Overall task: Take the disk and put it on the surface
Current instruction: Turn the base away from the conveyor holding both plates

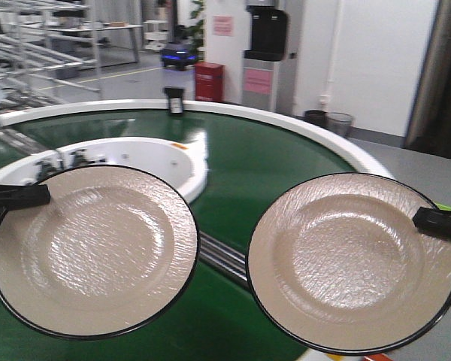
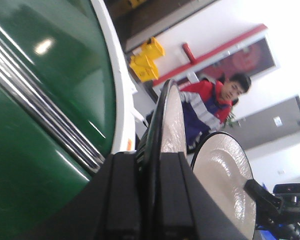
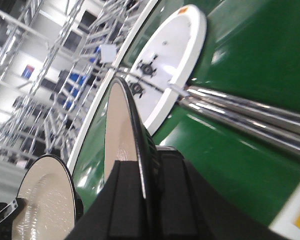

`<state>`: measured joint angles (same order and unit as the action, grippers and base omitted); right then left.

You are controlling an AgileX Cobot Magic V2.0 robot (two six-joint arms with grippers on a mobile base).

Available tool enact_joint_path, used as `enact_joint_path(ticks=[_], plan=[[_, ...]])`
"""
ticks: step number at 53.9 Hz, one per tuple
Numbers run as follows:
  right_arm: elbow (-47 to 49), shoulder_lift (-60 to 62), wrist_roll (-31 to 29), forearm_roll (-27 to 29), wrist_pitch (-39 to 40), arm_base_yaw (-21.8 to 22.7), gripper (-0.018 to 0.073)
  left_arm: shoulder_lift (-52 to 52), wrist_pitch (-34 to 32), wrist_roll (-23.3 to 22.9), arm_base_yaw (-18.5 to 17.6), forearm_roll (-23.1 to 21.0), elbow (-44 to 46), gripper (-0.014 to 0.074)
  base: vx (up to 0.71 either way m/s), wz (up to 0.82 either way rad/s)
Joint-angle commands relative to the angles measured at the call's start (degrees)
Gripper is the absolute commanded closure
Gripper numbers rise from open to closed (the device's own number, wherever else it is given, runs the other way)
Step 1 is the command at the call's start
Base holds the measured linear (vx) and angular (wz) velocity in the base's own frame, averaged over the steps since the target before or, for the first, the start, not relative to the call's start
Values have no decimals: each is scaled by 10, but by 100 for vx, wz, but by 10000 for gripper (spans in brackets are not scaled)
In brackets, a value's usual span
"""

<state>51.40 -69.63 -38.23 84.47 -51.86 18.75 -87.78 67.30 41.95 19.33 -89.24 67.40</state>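
Left gripper: clenched on rim of left plate, green belt below.
Right gripper: clenched on rim of right plate, raised.
Done: grabbing, apparently.
Left: setting down; steel tabletop unseen.

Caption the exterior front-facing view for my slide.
Left claw grips the left plate, right claw the right plate, both beige, black-rimmed, by the green conveyor belt.

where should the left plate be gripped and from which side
The left plate is best pinched on its thin black rim from its outer left side, one finger in front and one behind: it is wide, shallow and has no handle. The left gripper clamps it there.
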Motion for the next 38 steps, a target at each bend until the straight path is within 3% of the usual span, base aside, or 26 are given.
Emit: enact_joint_path(ticks=[1, 38], plan=[[19, 19, 3, 73, -16, 3, 568, 26, 42, -10, -2, -85, 16, 598, -15, -58], [19, 19, 3, 73, -16, 3, 568, 26, 42, -10, -2, -85, 16, 598, -14, -61]])
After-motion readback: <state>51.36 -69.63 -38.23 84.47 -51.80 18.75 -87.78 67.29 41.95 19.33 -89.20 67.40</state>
